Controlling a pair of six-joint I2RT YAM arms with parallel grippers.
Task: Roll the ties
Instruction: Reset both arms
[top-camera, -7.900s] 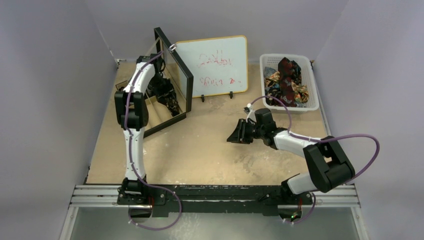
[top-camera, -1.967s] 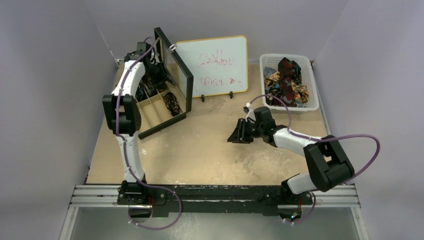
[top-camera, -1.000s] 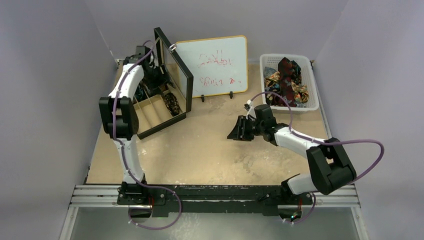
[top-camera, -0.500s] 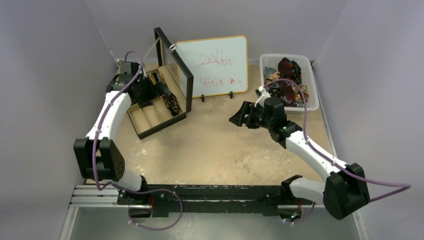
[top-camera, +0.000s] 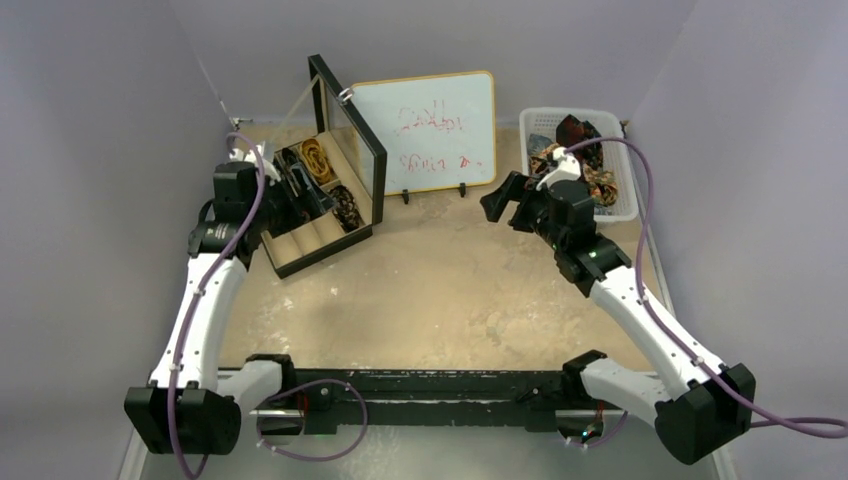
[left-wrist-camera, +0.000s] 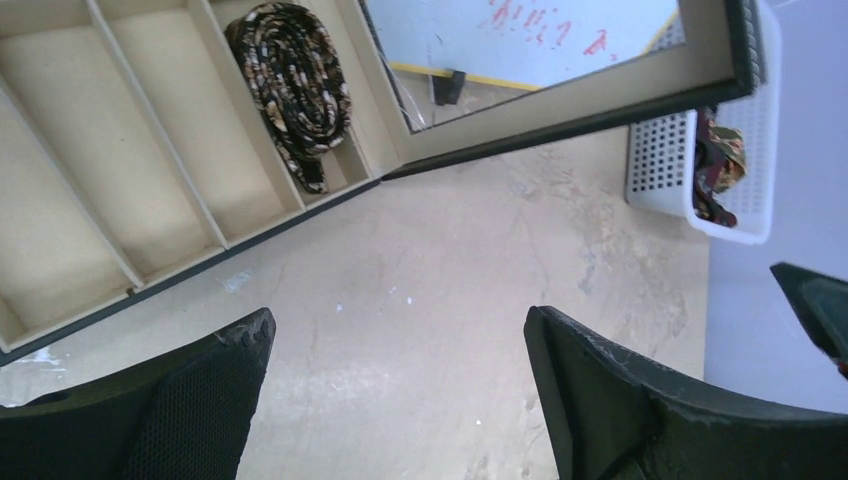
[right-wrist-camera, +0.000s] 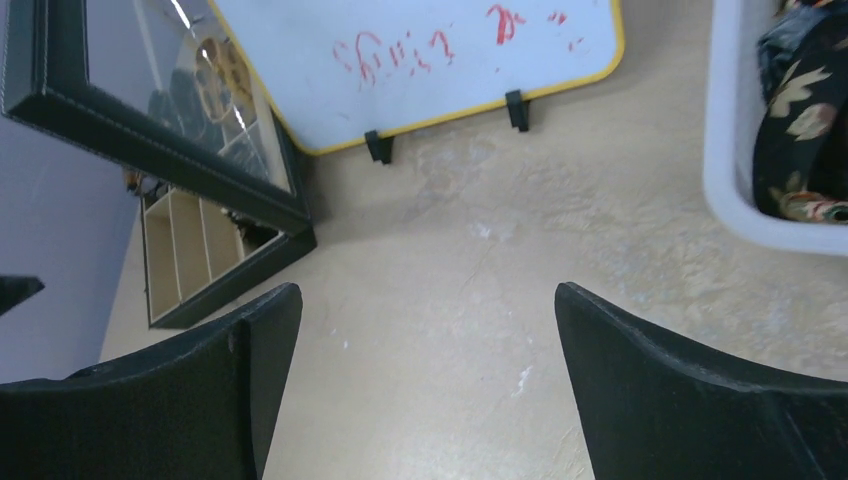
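Observation:
Several loose ties (top-camera: 578, 160) in dark red, gold and black patterns lie heaped in the white basket (top-camera: 612, 212) at the back right. They also show in the right wrist view as ties (right-wrist-camera: 800, 130). A rolled brown-gold tie (left-wrist-camera: 290, 75) sits in one compartment of the black box (top-camera: 318, 252), and a gold roll (top-camera: 318, 155) lies farther back. My left gripper (left-wrist-camera: 397, 320) is open and empty, hovering at the box (top-camera: 300, 195). My right gripper (right-wrist-camera: 428, 292) is open and empty above the table, left of the basket (top-camera: 503, 203).
The box's clear lid (top-camera: 350, 140) stands upright. A yellow-framed whiteboard (top-camera: 430, 130) with red scribbles stands behind the table's middle. Grey walls close in left, right and back. Sandy tabletop (top-camera: 420, 300) lies between the arms.
The left arm drew back out of the box toward the left and its jaws opened wider. The right arm rose and swung toward the basket, its jaws opening wide.

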